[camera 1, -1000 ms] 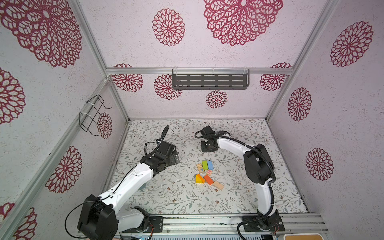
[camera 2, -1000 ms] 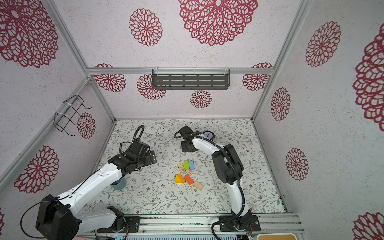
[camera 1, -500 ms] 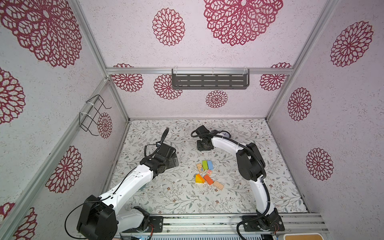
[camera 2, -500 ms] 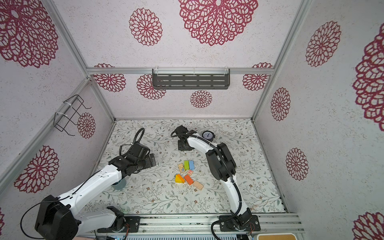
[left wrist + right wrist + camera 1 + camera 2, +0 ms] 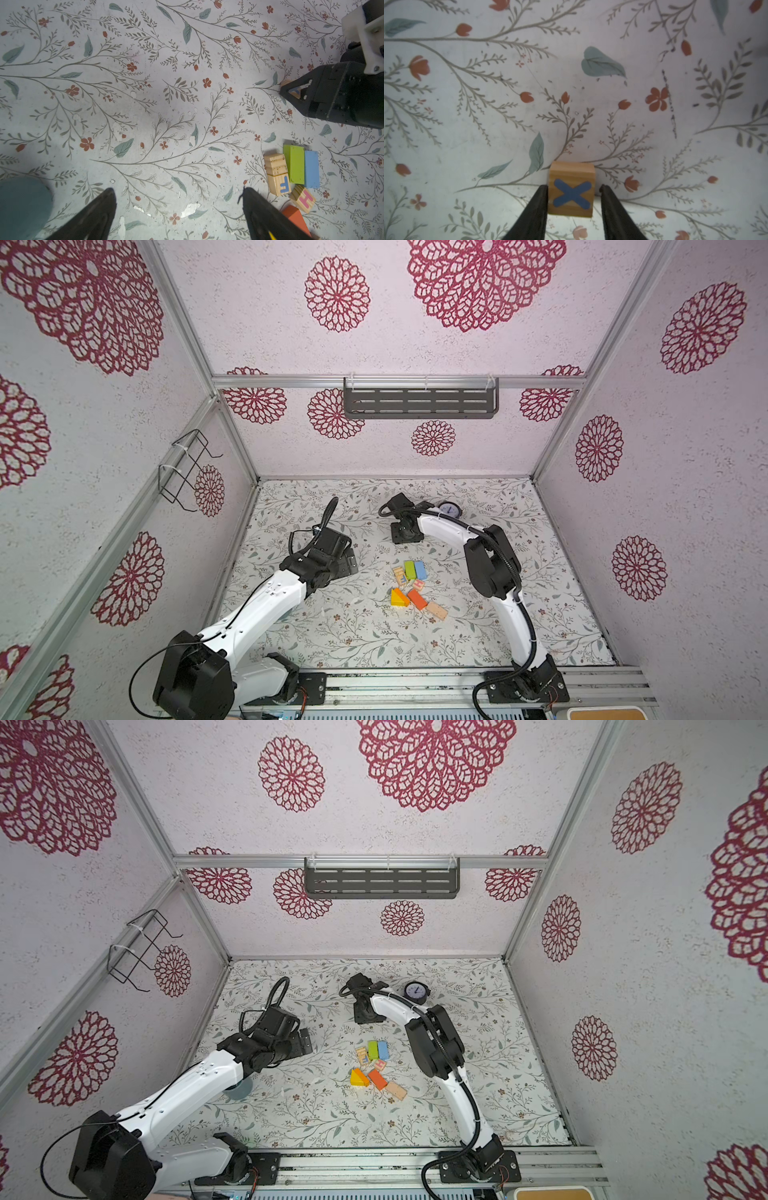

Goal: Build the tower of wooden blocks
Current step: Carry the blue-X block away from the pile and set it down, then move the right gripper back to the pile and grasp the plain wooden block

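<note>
Left fingers [image 5: 93,218] spread wide; right fingers [image 5: 533,216] slightly parted, pointing down.

Green brick [image 5: 410,569] and blue brick [image 5: 420,570] lie flat, long sides touching. F cube [image 5: 279,185] and H cube [image 5: 303,199] just beside them. Yellow wedge [image 5: 396,599], orange-red brick [image 5: 417,599] and tan brick [image 5: 436,610] lie close by. X cube [image 5: 571,197] sits upright, blue cross up, well apart from the rest.

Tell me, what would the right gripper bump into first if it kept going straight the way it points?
Probably the floral tabletop: the right gripper points down at it, fingers flanking the natural-wood cube with a blue X, which seems to rest there.
</note>
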Controlling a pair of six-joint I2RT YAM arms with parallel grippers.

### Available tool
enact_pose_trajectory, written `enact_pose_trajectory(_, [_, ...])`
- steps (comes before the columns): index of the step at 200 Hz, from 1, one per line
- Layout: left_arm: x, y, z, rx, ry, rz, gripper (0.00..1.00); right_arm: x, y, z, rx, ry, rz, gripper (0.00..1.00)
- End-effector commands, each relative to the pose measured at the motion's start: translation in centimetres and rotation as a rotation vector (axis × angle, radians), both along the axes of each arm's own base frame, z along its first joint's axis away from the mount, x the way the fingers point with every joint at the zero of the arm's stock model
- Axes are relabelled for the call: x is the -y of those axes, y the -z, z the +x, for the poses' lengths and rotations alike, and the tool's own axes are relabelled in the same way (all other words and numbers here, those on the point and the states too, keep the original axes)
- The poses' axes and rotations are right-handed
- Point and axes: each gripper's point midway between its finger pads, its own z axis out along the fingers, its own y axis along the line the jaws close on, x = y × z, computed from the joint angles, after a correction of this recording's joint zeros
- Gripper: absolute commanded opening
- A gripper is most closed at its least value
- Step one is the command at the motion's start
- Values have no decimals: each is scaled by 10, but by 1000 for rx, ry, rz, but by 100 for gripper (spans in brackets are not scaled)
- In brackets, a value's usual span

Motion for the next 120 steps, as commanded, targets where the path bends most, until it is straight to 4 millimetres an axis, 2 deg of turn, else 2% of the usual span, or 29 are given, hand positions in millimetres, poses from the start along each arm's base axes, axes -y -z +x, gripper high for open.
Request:
enact_pose_trajectory(1, [1,-4,1,20,-6,-20,97,4,-3,2,-6,11,-14,50])
enact_pose_trajectory(31, [-1,-9,1,27,-13,-11,97,4,-15,3,7,-5,-13,57])
enact_pose_trajectory(65, [-9,-18,-2,52,-30,5,97,6,-40,-3,36,-44,-34,55])
enact_pose_trajectory(100, [-19,-25,-9,85,-61,0,97,2,-64,-25,39,-125,-63,48])
enact_pose_trajectory(120, [-25,-25,-13,90,-79,-3,97,-5,-78,-41,49,-168,-57,49])
